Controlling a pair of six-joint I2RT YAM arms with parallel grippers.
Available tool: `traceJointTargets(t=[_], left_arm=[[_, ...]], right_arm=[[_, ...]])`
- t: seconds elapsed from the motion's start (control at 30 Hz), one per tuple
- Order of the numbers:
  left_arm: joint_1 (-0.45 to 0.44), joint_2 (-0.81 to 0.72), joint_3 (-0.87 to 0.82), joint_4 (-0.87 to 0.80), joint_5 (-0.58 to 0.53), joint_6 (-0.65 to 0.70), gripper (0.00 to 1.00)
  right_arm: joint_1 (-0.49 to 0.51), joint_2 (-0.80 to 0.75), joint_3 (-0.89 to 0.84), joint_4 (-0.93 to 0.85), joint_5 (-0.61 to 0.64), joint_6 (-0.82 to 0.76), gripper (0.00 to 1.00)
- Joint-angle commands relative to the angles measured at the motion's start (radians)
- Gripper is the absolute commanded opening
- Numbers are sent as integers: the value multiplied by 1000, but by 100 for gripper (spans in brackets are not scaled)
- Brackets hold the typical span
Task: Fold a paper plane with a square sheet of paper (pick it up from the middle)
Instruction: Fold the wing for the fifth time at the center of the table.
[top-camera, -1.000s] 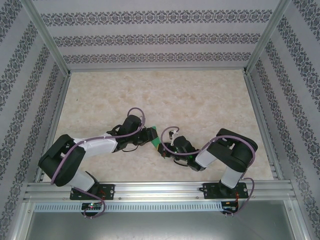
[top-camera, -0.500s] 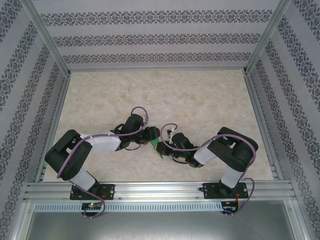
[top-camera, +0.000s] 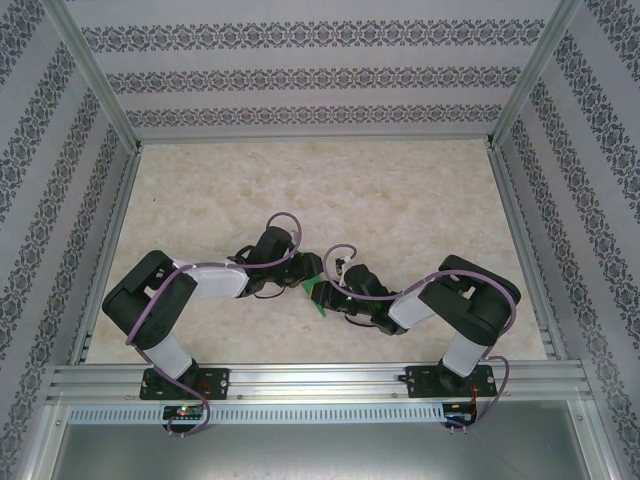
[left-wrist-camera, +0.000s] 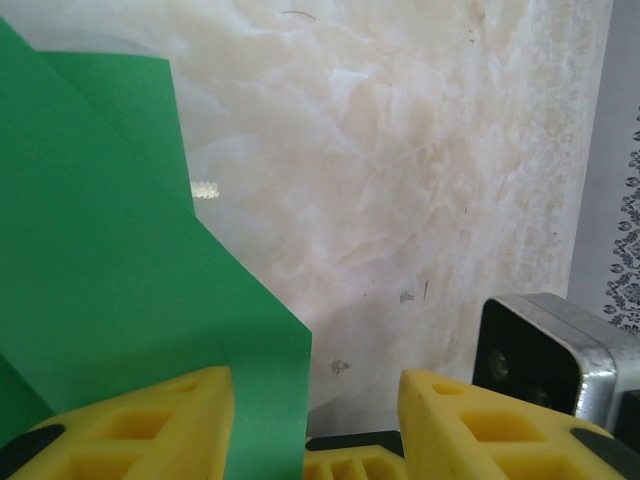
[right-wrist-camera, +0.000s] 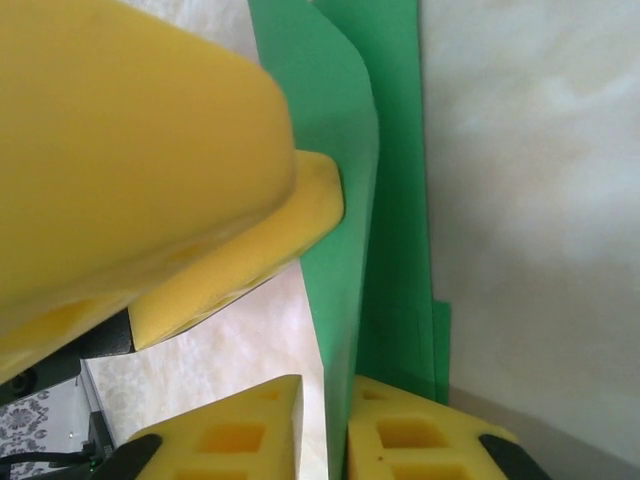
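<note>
The square sheet of paper (top-camera: 313, 289) is bright green, folded into layers, and stands on edge on the table between my two grippers near the centre front. My left gripper (top-camera: 307, 268) is open. In the left wrist view the paper (left-wrist-camera: 110, 250) leans on the inner side of the left finger (left-wrist-camera: 140, 425) and the other finger (left-wrist-camera: 470, 420) stands far from it. My right gripper (right-wrist-camera: 325, 415) is open by a narrow gap. The paper (right-wrist-camera: 345, 250) runs through that gap against the right finger (right-wrist-camera: 420, 435), and a slit shows beside the left finger (right-wrist-camera: 235, 435).
The marble-patterned table (top-camera: 400, 200) stretches away behind the grippers. Patterned walls (top-camera: 320, 80) and aluminium rails (top-camera: 520, 250) close it in on three sides. One big yellow finger of the left gripper (right-wrist-camera: 130, 150) hangs just above the right gripper. The right wrist's housing (left-wrist-camera: 550, 350) is close on the left gripper's right.
The left arm's elbow has swung right and the right gripper has barely moved. The right jaws, shut on the paper before, have parted slightly.
</note>
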Motion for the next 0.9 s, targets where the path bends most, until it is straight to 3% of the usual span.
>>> traceJointTargets(t=[0.0,0.23,0.5,0.87], left_arm=[[0,14,20,7,-25,18,47],[0,-3,4,3,-53,6,47],[0,-32,-15,6,-88,-7,46],[1,-109,-64,47,-108,4,53]], right_arm=[[4,-35,8,-150,44,-35,22],[10,-99,18,-268,61,-85,24],[7,-77,35,-268,42,-94,1],[3,-61,79,-285,-13,-115,0]])
